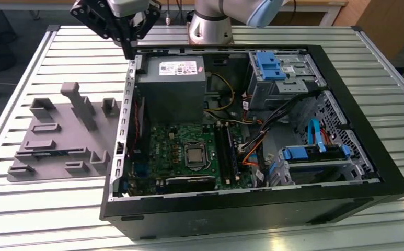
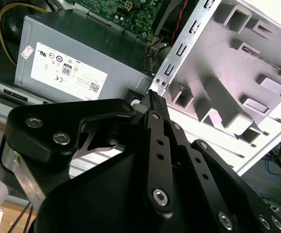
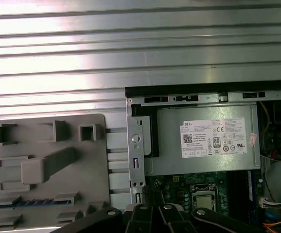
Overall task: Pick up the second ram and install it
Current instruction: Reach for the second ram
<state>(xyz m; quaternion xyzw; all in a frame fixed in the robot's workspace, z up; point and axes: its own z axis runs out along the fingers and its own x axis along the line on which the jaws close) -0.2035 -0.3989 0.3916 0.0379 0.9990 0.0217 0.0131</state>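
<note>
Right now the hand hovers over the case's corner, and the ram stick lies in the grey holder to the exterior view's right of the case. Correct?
No: the grey holder, holding the ram stick, lies to the exterior view's left of the case, as that view shows.

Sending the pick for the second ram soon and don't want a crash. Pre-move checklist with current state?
1. Second ram seated in gray fixture: ok.
2. Gripper carrying nothing: ok.
3. Gripper open for grasp: not ok, shut.
4. Gripper over the ram: not ok, it hangs above a corner of the PC case.
5. Motherboard slots free: cannot tell.
</note>
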